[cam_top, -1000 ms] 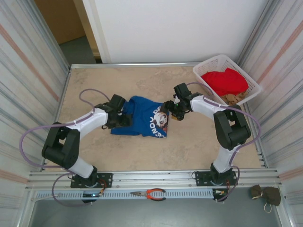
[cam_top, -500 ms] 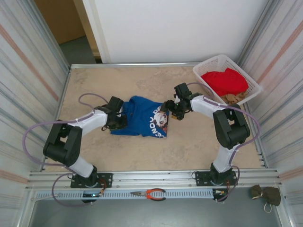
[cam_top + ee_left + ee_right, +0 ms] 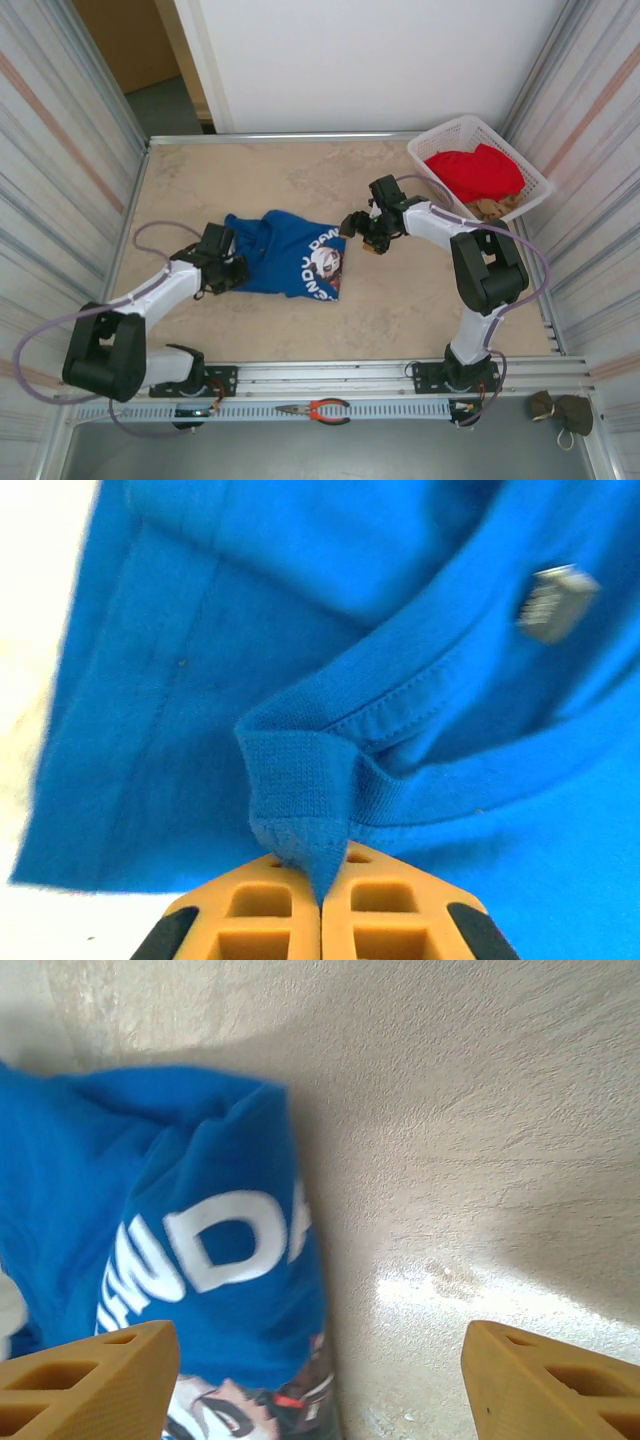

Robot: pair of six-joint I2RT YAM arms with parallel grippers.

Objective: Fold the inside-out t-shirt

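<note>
Royal-blue cotton, the inside-out t-shirt (image 3: 285, 262) lies bunched on the tan table (image 3: 420, 300), a little left of centre, between the two grippers. The left gripper (image 3: 320, 905) sits at the shirt's left edge, low on the table. Its orange fingers (image 3: 250, 920) are pressed together with no gap, and a pinched fold of the ribbed collar band (image 3: 300, 780) rises from between their tips. From that pinch the band curves off to the right, its stitched seam plain to see, and a small grey label (image 3: 555, 600) sits blurred on the cloth beyond it. The right gripper (image 3: 362, 232) stands just beside the shirt's right edge, apart from the cloth. Its jaws are spread wide with nothing between them; the wrist view shows one finger (image 3: 90, 1380) over the blue fabric and the other over bare table. The shirt is a rumpled, roughly oblong heap with soft folds. Its right end bears white lettering (image 3: 215, 1250), of which "NDA" can be read, and beneath that lies a printed picture (image 3: 250, 1410) too cramped to make out. A white basket (image 3: 470, 125) in the far right corner holds a red garment (image 3: 475, 172), well apart from the shirt.
</note>
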